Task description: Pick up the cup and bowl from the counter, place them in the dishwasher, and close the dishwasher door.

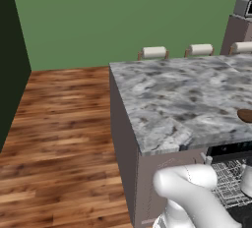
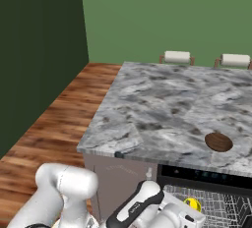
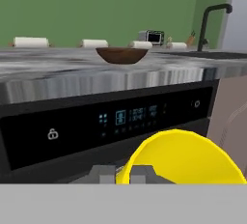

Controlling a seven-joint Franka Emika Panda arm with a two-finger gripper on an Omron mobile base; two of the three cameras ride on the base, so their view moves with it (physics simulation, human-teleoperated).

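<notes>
I see a green wall (image 1: 123, 11) ahead, a darker wall (image 2: 34, 60) on the left, wood plank floor (image 1: 59, 138), and white-cushioned stools (image 1: 153, 52) beyond the island.

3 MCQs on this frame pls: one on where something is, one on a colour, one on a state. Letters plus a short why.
1. Where is the bowl?
A. on the counter
B. in the dishwasher rack
C. on the floor

2. What colour is the cup?
A. red
B. yellow
C. white

3. What state is the gripper in?
A. wide open and empty
B. shut on the bowl
C. shut on the cup

Answers:
1. A: the brown bowl sits on the marbled top, above the dishwasher control strip.
2. B: the hand view shows a bright yellow rim right at the fingertips.
3. C: the fingers pinch the yellow rim, and the cup sits low by the wire rack.
</notes>
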